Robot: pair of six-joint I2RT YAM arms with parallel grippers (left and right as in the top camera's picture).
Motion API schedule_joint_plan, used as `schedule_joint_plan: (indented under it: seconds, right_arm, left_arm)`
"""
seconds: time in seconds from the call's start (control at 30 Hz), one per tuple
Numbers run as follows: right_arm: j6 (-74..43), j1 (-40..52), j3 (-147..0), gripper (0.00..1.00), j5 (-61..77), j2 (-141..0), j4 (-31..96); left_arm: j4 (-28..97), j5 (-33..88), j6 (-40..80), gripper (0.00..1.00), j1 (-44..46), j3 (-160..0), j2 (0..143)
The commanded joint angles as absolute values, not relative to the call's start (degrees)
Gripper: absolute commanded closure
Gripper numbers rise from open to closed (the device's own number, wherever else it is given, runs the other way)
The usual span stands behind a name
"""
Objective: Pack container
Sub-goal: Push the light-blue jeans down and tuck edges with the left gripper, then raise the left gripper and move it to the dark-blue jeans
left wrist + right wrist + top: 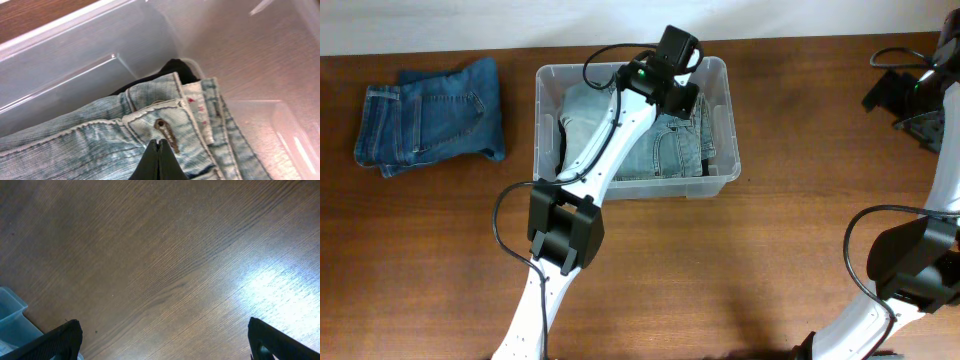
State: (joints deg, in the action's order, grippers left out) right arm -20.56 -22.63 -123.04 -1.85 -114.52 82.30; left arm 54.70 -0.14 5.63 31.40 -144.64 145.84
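The container is a clear plastic bin at the table's back centre. Folded light blue jeans lie inside it, over a black garment. My left gripper reaches into the bin's far right part. In the left wrist view its fingers are shut tip to tip just above the light jeans' waistband, with nothing seen between them. The bin's walls stand around it. My right gripper is open and empty over bare wood at the far right, as the right wrist view shows.
A folded pair of darker blue jeans lies on the table left of the bin. A corner of the bin shows at the left edge of the right wrist view. The wooden table stretches in front.
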Motion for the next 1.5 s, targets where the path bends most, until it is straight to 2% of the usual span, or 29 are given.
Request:
schedule_joint_plan:
  seconds: [0.0, 0.3, 0.63, 0.77, 0.9, 1.1, 1.2, 1.47]
  right_arm:
    - [-20.64, -22.57, -122.69, 0.02, -1.76, -114.76, 82.30]
    - [-20.67, -22.57, -122.69, 0.01, -1.76, -114.76, 82.30]
    - [-20.67, -22.57, -122.69, 0.02, -1.76, -114.76, 82.30]
    - [-20.67, -22.57, -122.69, 0.02, -1.76, -114.76, 82.30]
    - [-20.67, -22.57, -122.69, 0.01, -1.76, -114.76, 82.30]
    - [-20.67, -22.57, -122.69, 0.02, -1.76, -114.76, 82.30]
    - [-20.67, -22.57, -122.69, 0.01, -1.76, -114.76, 82.30]
    - [-20.67, -22.57, -122.69, 0.02, -1.76, -114.76, 82.30]
  left_arm:
    - [54.46, -3.25, 6.15, 0.99, 31.35, -144.24, 148.05]
    - [52.10, -3.27, 6.13, 0.99, 31.35, -144.27, 152.79]
    - [56.75, -3.88, 4.32, 0.99, 31.35, -146.28, 144.33]
    - [61.34, -13.28, 4.23, 0.99, 31.29, -146.28, 140.25]
    - [66.57, -27.62, 4.23, 0.99, 30.06, -146.26, 138.58]
    - [67.77, -24.34, 9.82, 0.99, 22.24, -141.05, 139.20]
    - [67.09, -17.39, 9.80, 0.99, 17.54, -137.43, 139.20]
    - [63.31, -13.72, 9.28, 0.99, 14.31, -133.95, 139.24]
